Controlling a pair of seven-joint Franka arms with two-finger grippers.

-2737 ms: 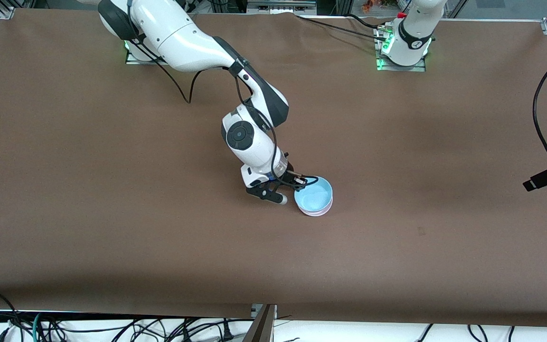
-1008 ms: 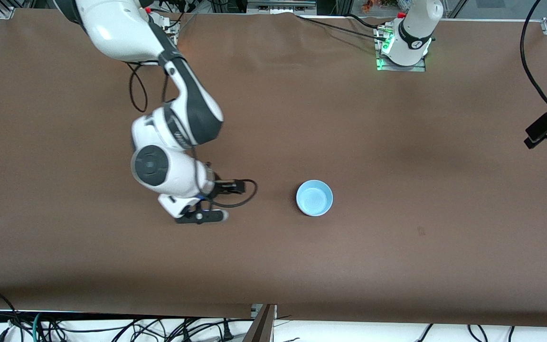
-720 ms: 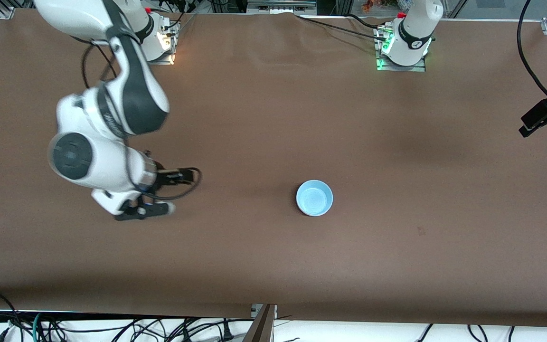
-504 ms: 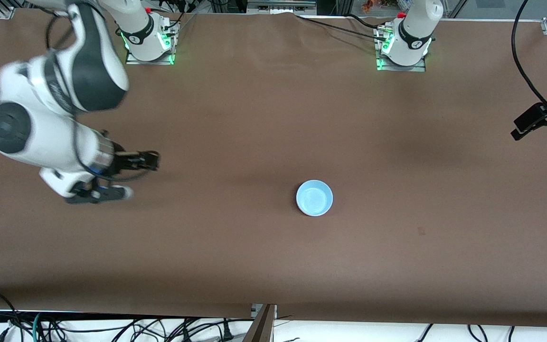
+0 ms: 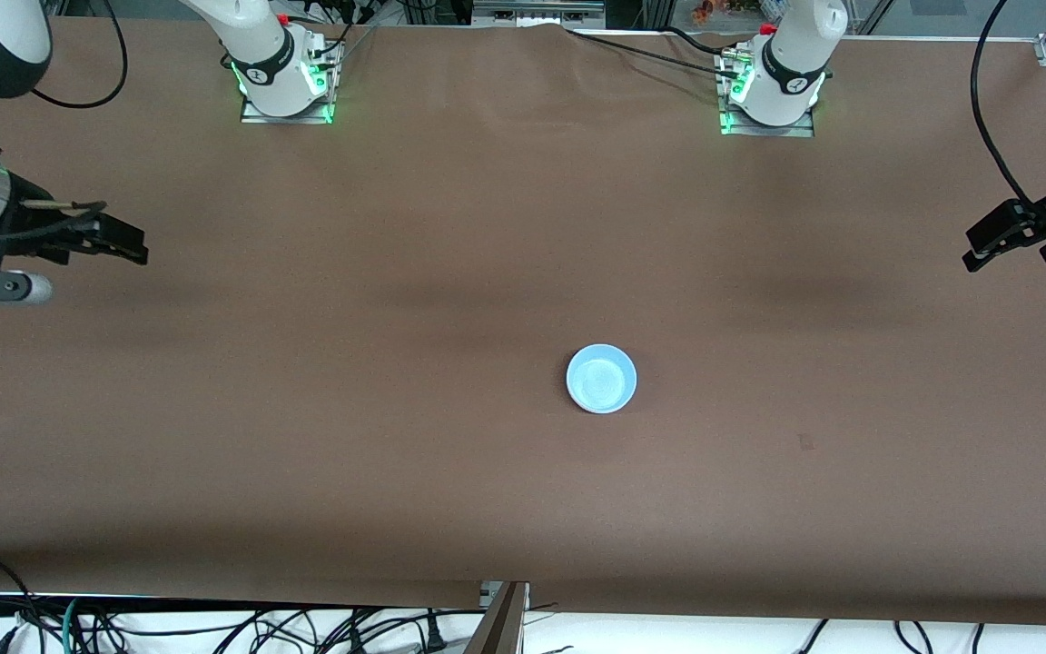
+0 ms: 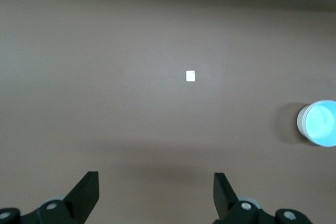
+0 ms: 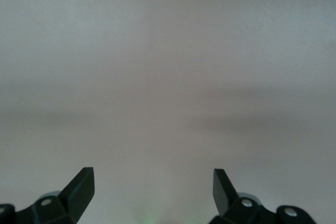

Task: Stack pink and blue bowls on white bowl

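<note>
Blue bowl [image 5: 602,379] sits near the middle of the brown surface [image 5: 450,472], topmost of a stack; a pale rim of another bowl shows under it in the left wrist view. Right gripper [image 5: 42,263] hangs over the surface's edge at the right arm's end, jaws spread and empty. Left gripper [image 5: 1022,238] hangs over the left arm's end, jaws likewise spread, holding nothing.

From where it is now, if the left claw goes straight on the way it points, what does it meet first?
Probably only the bare brown table. The left claw is open, and its own camera shows cloth straight ahead; the blue bowl lies well off to the side.
</note>
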